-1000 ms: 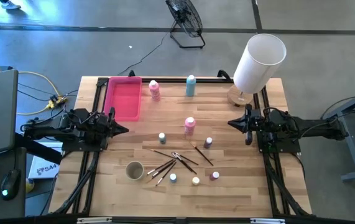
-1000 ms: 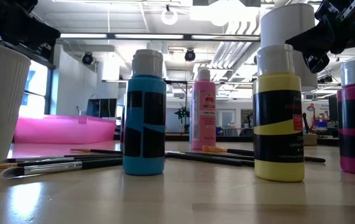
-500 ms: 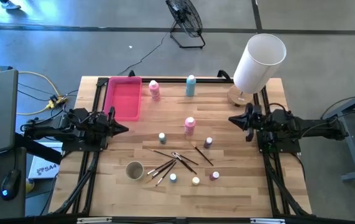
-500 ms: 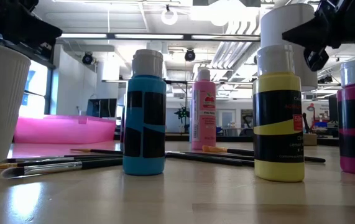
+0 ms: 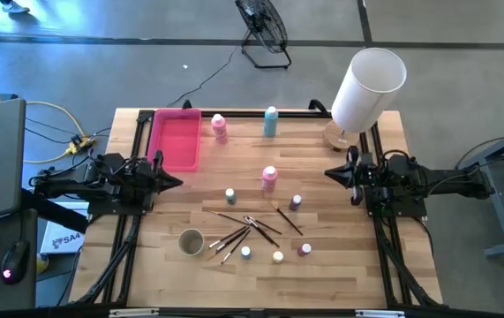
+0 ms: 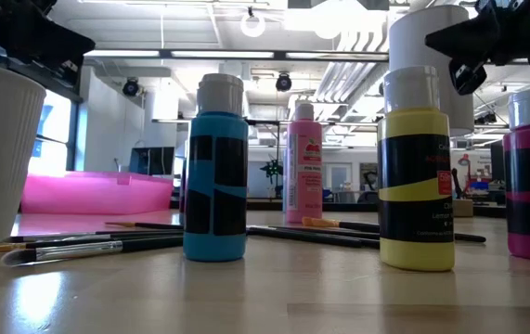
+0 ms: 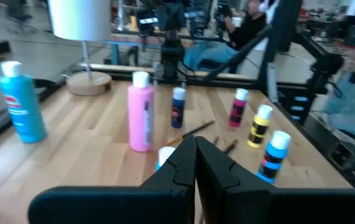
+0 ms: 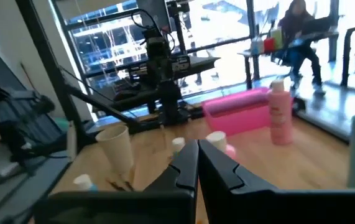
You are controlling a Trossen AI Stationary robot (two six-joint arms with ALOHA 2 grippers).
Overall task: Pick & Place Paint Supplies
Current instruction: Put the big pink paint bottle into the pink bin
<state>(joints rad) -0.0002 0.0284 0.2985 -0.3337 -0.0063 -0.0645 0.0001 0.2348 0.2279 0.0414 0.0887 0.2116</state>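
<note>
Standing upright between both arms, the middle pink bottle [image 5: 269, 177] is nearer the right gripper [image 5: 333, 173], fingers closed, empty.

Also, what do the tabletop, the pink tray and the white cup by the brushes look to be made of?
Tabletop: wood, butcher-block style; parallel glued strips with grain show, and a smooth sealed sheen reflects light in the low view.
Pink tray: probably moulded plastic; uniform colour, rounded rim, slightly translucent wall.
White cup: ribbed matte wall, likely paper or plastic; cannot tell which.
</note>
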